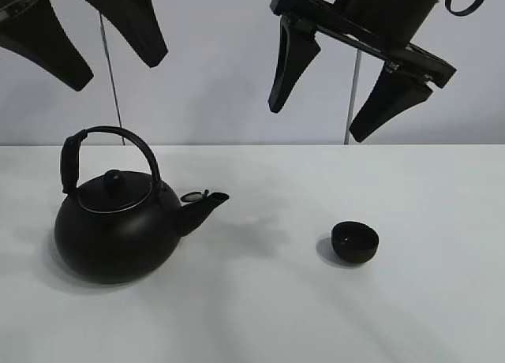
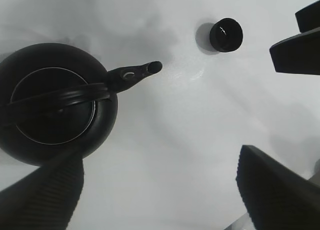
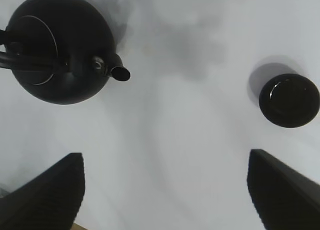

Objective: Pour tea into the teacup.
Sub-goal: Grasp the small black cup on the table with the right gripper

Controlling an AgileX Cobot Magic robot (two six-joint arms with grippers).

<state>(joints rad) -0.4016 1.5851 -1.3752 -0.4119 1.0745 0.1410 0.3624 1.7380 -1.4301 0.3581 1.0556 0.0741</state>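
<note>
small matte-black teacup (image 1: 355, 242), upright, on table

No text, label, brand, number or sign could be read on the kettle (image 1: 110, 237), the teacup (image 1: 354, 243) or the table (image 1: 276, 316).

Both arms are raised high with their fingers pointing downward. The left gripper (image 1: 117, 71) has its two dark fingers spread wide apart, and its wrist view shows ribbed pads (image 2: 47, 200) on their inner faces. The right gripper (image 1: 317, 121) is spread just as wide, its body tilted so that the outer finger (image 1: 387, 102) hangs lower than the inner one.
</note>
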